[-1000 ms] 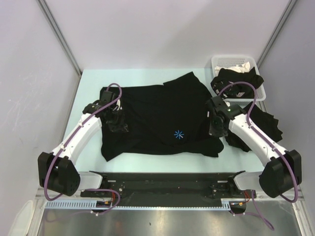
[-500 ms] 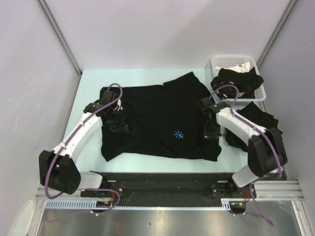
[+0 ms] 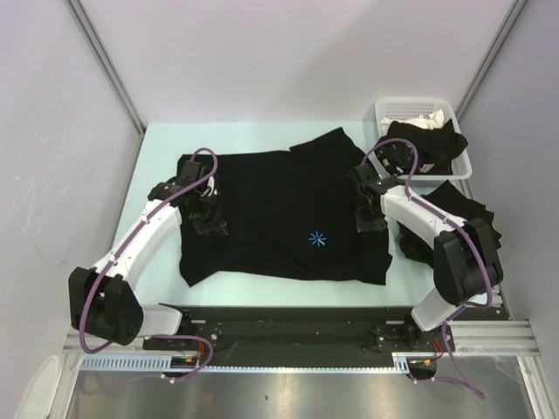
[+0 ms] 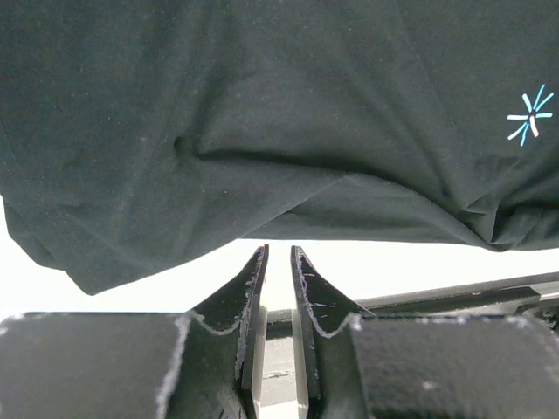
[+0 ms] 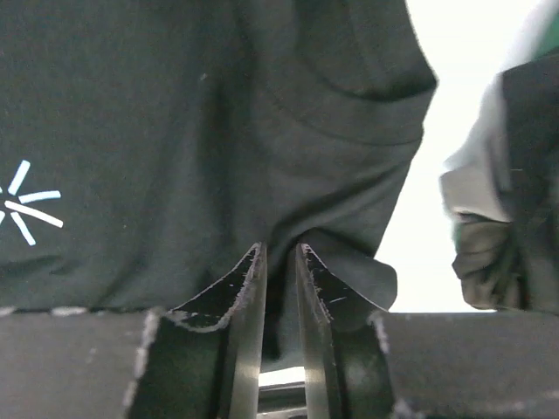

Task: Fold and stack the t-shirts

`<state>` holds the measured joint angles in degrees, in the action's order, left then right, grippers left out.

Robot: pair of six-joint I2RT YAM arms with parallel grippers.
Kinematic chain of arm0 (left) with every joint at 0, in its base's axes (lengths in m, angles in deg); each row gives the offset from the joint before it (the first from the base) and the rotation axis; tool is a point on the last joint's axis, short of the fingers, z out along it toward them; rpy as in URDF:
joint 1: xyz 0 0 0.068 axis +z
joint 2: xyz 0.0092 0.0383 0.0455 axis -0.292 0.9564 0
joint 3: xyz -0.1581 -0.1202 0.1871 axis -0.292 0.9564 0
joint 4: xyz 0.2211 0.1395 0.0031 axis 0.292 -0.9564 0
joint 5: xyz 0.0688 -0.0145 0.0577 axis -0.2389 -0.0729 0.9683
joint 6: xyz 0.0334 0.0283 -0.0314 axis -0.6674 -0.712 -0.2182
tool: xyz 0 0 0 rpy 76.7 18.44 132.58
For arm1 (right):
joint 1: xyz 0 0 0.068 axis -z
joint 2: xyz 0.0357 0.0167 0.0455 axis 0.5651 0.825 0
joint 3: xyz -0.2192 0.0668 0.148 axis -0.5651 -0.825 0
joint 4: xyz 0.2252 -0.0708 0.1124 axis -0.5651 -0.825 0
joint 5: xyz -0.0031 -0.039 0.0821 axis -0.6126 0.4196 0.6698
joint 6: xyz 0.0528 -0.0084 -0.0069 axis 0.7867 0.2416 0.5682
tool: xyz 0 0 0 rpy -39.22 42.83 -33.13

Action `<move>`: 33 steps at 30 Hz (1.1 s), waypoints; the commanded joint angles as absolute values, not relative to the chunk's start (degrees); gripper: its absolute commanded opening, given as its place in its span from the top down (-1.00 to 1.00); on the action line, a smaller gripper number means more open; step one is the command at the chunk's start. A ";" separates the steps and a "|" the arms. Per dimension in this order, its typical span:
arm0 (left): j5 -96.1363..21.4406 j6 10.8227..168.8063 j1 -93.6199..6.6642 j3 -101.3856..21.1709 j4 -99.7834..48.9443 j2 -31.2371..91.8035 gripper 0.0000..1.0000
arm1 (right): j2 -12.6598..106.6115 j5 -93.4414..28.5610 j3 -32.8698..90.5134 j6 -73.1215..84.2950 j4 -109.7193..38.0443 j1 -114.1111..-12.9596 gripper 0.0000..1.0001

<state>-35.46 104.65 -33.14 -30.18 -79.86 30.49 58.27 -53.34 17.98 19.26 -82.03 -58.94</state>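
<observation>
- The black t-shirt with the light-blue starburst mark lies spread over the middle of the table, chest up and not yet folded.
- Its right edge is rumpled, and one sleeve pokes out toward the far right.
- My left gripper sits over the shirt's left side. The fingers are a narrow slit apart with nothing between them, and the shirt's hem lies just past the tips.
- My right gripper is down at the shirt's right edge, its fingers also a little apart.
- Dark cloth shows at the right tips, and I cannot tell whether they pinch it or only rest on it.
- More black shirts wait on my right: one heaped in the white basket and one crumpled shirt on the table beside my right arm.
- I judge this to be the laying-out step for the first shirt, with no finished stack anywhere.
- Next I would smooth that right edge flat. Then each hand should take a firm pinch on its own side of the shirt.
- The first fold calls for both hands moving together, so the soft cloth does not drag or bunch.
</observation>
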 commanded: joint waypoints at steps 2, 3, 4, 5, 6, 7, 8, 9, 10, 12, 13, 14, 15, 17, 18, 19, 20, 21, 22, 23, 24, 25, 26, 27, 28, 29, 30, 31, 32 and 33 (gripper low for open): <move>-35.50 103.55 -33.41 -32.19 -79.82 29.32 0.61 | 50.98 -57.66 20.95 18.81 -86.47 -57.96 0.44; -35.59 103.55 -33.50 -32.19 -79.64 29.32 0.61 | 48.80 -57.83 21.30 19.51 -87.96 -57.79 0.42; -35.59 103.55 -33.41 -32.19 -79.47 29.32 0.61 | 47.91 -57.49 21.74 21.08 -90.93 -57.61 0.42; -35.59 103.55 -33.41 -32.27 -79.38 29.49 0.61 | 46.94 -57.22 21.83 22.05 -92.44 -57.61 0.41; -35.76 103.55 -33.41 -32.45 -79.38 29.50 0.61 | 45.97 -56.52 21.83 23.19 -93.76 -57.70 0.40; -35.68 103.55 -33.50 -32.54 -79.29 29.93 0.61 | 44.57 -56.17 21.83 24.60 -96.13 -57.70 0.41; -35.68 103.55 -33.41 -32.71 -79.20 29.94 0.61 | 43.86 -56.08 21.83 25.57 -97.19 -57.79 0.40; -35.68 103.55 -33.41 -32.89 -79.29 30.11 0.61 | 43.25 -55.99 21.83 26.27 -98.16 -57.79 0.40; -35.77 103.55 -33.41 -33.06 -79.29 30.46 0.61 | 42.11 -55.90 21.74 26.80 -99.56 -57.79 0.40; -35.77 103.46 -33.41 -33.76 -79.47 30.55 0.61 | 40.96 -55.64 21.74 28.91 -100.54 -57.79 0.40; -35.68 103.29 -33.41 -33.94 -79.73 30.72 0.61 | 40.34 -55.46 21.74 29.88 -101.59 -57.87 0.40; -35.50 103.11 -33.50 -34.38 -79.90 30.81 0.61 | 39.38 -55.55 21.57 31.36 -102.12 -58.22 0.40; -35.50 103.11 -33.50 -34.64 -80.08 31.08 0.61 | 38.76 -56.42 21.39 32.16 -102.39 -58.57 0.40; -35.50 103.02 -33.50 -34.91 -80.26 31.08 0.61 | 36.84 -57.39 20.69 33.57 -102.13 -59.19 0.39; -35.59 103.02 -33.50 -35.08 -80.43 31.25 0.61 | 36.04 -57.57 19.73 35.32 -101.78 -59.45 0.39; -35.50 102.93 -33.50 -35.17 -80.43 31.25 0.61 | 35.42 -57.48 18.94 36.20 -100.64 -59.46 0.39; -35.59 103.11 -33.50 -35.52 -80.52 31.34 0.61 | 34.63 -57.66 18.06 37.08 -99.94 -59.37 0.37; -35.59 103.11 -33.41 -35.70 -80.52 31.34 0.61 | 33.32 -57.75 16.22 38.22 -98.62 -59.54 0.36; -35.59 103.19 -33.50 -35.96 -80.78 31.34 0.61 | 32.70 -58.36 15.42 39.19 -98.09 -59.46 0.35; -35.59 103.20 -33.50 -36.40 -80.87 31.43 0.61 | 32.08 -59.41 14.28 39.64 -97.30 -59.46 0.32; -35.59 103.11 -33.50 -36.67 -81.05 31.60 0.61 | 30.86 -59.50 11.57 40.34 -95.55 -59.02 0.29; -35.59 103.19 -33.50 -37.02 -81.31 31.69 0.60 | 30.15 -59.77 10.33 40.78 -94.58 -58.84 0.28; -35.50 103.11 -33.50 -37.63 -81.57 31.87 0.61 | 29.53 -59.86 8.66 40.87 -93.44 -58.84 0.25; -35.42 103.02 -33.50 -37.90 -82.10 32.04 0.60 | 28.22 -59.68 7.34 41.22 -91.51 -58.58 0.24; -35.15 102.85 -33.50 -38.16 -82.36 32.05 0.60 | 27.43 -59.68 4.63 41.57 -90.45 -58.58 0.24; -35.06 102.76 -33.41 -38.68 -82.72 32.13 0.61 | 26.72 -59.33 3.30 41.66 -89.31 -58.58 0.21; -34.89 102.67 -33.41 -38.86 -83.15 32.05 0.60 | 25.58 -59.42 2.33 41.84 -87.55 -58.49 0.20; -34.80 102.58 -33.50 -39.04 -83.42 32.05 0.61 | 24.96 -59.59 -0.20 42.01 -86.67 -58.49 0.18; -34.63 102.58 -33.50 -39.22 -83.51 31.96 0.61 | 24.52 -59.51 -1.19 42.19 -85.79 -58.40 0.15; -34.54 102.49 -33.50 -39.22 -83.94 31.78 0.60 | 24.08 -59.77 -2.42 42.36 -84.39 -58.32 0.14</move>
